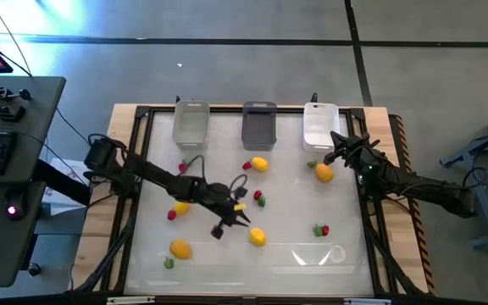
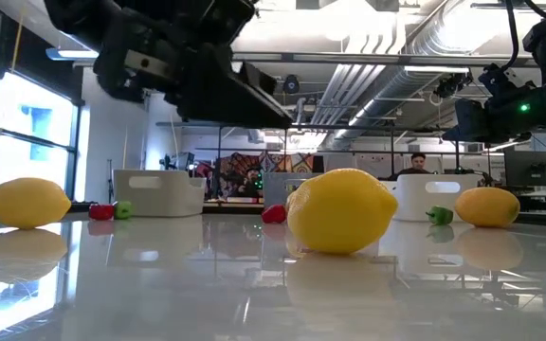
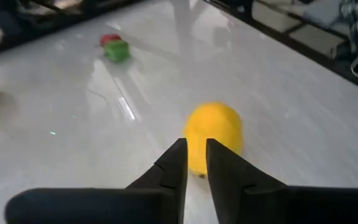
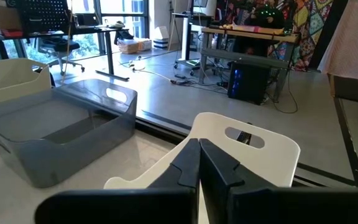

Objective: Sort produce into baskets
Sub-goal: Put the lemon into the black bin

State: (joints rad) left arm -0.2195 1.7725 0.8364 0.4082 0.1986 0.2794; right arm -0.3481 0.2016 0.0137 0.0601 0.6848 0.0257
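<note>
Hovering left claw (image 3: 196, 163), narrow gap, just above smooth glossy yellow lemon (image 3: 213, 135); right claw (image 4: 199, 163) closed, empty.

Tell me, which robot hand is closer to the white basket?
Right. The right gripper hovers at the white basket's near edge; the left gripper is far off mid-table, near a lemon.

Three baskets (image 1: 259, 124) line the table's (image 1: 346, 220) far edge — produce (image 1: 257, 237) lies scattered before them.
</note>
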